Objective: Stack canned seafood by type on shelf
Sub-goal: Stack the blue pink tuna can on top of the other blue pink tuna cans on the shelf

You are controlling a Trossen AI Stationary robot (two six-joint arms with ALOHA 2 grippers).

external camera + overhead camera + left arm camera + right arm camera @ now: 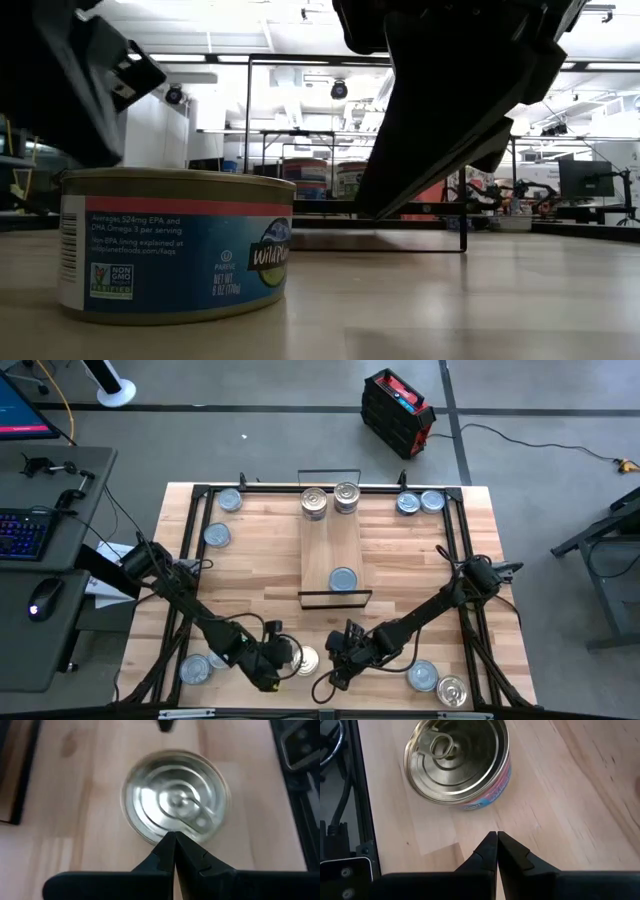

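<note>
I see both grippers pressed together, empty: left gripper (174,842) just beside a ring-pull tin (175,795); right gripper (496,845) near a blue-labelled ring-pull tin (457,762).

Bright overhead ceiling light — left wrist view blurred.

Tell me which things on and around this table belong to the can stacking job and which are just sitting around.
Part of the job:
- shelf
- tins on the shelf
- loose tins on the table
- ring-pull tin in front of the shut left gripper
- right gripper, also shut

Just lying about:
- red and black case on the floor
- keyboard
- mouse
</note>
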